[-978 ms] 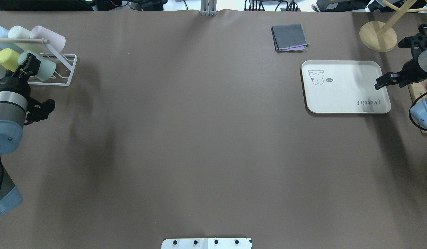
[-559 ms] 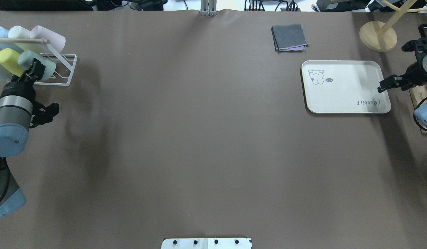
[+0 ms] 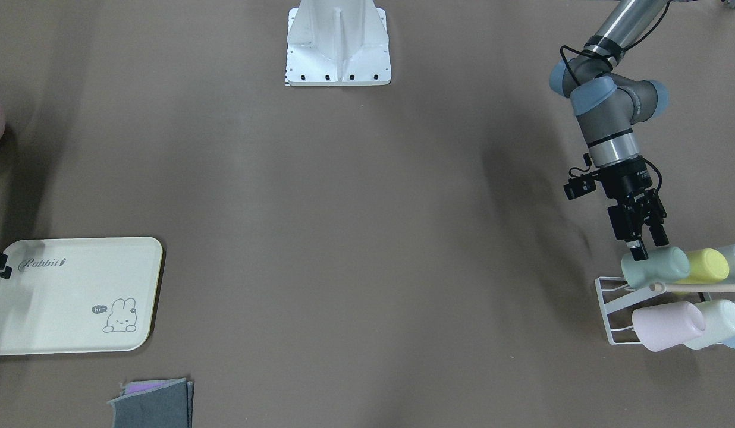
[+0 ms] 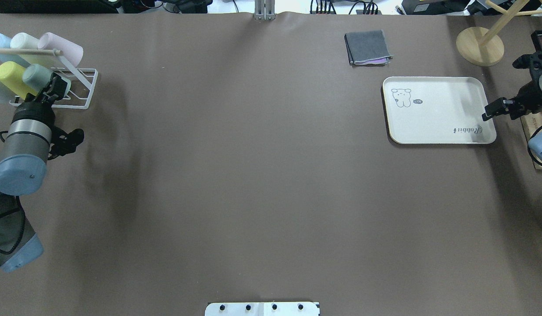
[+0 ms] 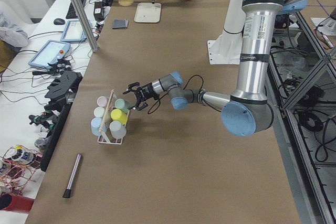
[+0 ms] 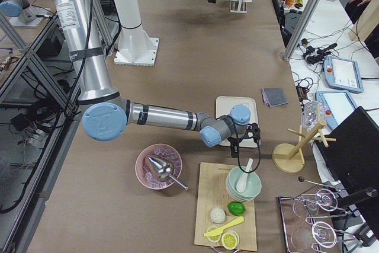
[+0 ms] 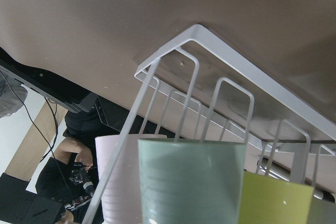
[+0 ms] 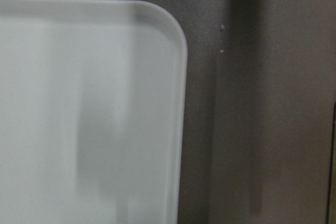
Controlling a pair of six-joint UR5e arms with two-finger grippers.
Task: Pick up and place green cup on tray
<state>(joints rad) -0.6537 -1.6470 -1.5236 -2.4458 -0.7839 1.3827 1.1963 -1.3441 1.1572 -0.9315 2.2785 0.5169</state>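
Observation:
The green cup lies on its side in a white wire rack at the table's left end, next to a yellow cup. My left gripper hovers at the cup's free end; in the front-facing view its fingers look apart beside the cup, and I cannot tell whether they touch it. The left wrist view shows the cup close below the rack wires. The cream tray lies at the right. My right gripper hangs over its right rim; it is open.
Pink and pale cups lie on the rack's other row. A folded grey cloth and a wooden stand sit behind the tray. A cutting board with bowl and a pink bowl sit by the right arm.
My left arm has shifted right, so the gripper now sits at the green cup's free end. My right gripper has barely moved and is still at the tray's right rim.

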